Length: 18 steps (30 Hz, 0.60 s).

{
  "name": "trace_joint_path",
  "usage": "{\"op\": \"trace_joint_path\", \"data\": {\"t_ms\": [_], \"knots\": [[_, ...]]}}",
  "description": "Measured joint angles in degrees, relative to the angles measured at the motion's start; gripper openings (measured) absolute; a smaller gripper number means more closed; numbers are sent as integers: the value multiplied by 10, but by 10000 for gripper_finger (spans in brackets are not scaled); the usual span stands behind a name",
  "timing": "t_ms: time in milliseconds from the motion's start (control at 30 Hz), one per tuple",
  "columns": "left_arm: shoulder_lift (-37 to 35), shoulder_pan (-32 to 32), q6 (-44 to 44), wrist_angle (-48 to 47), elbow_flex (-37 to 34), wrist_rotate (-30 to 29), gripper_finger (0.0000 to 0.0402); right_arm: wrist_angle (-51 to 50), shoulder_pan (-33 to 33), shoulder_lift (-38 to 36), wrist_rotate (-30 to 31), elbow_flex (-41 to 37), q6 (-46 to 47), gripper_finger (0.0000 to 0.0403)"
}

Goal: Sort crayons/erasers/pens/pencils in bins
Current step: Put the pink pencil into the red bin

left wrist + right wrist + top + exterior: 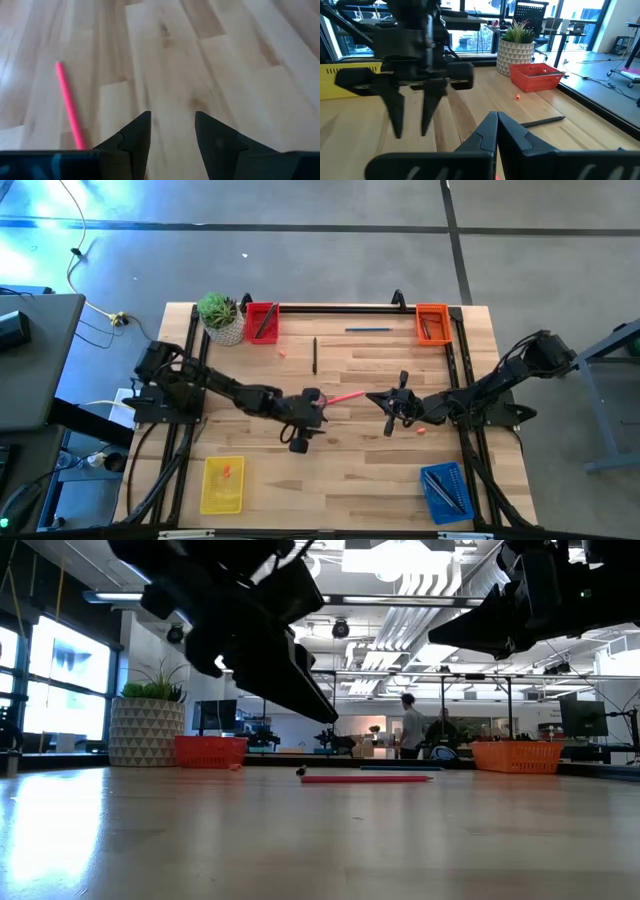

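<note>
A long pink-red stick (pixel 345 396) lies flat on the table's middle; it also shows in the left wrist view (pixel 70 105) and the low view (pixel 365 778). My left gripper (pixel 316 408) hangs open above the table just left of the stick's near end, fingers pointing down, touching nothing (pixel 172 125); the right wrist view also shows it (pixel 412 117). My right gripper (pixel 385 402) is shut and empty right of the stick (pixel 496 122). One eraser (pixel 283 352) lies near the red bin (pixel 262 321), another (pixel 421 430) lies under my right arm, and a third (pixel 228 471) is in the yellow bin (pixel 222 485).
The orange bin (pixel 432 322) stands at the far right and the blue bin (pixel 443 492), holding blue sticks, at the near right. A black pen (pixel 314 355) and a blue pen (pixel 368 329) lie on the far half. A potted plant (pixel 222 317) stands beside the red bin.
</note>
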Motion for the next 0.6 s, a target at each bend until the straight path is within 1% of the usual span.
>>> {"op": "trace_joint_path", "data": {"t_ms": [167, 300, 400, 600], "knots": [[0, 35, -2, -18, 1, 42, 134, -2, 0, 0, 0, 0, 3, 0], [0, 50, -17, -21, 1, 63, 137, -2, 0, 0, 0, 0, 4, 0], [0, 53, -23, -21, 1, 72, 148, -2, 0, 0, 0, 0, 4, 0], [0, 53, -18, -8, 1, 59, 187, -3, 0, 0, 0, 0, 5, 0]]}}
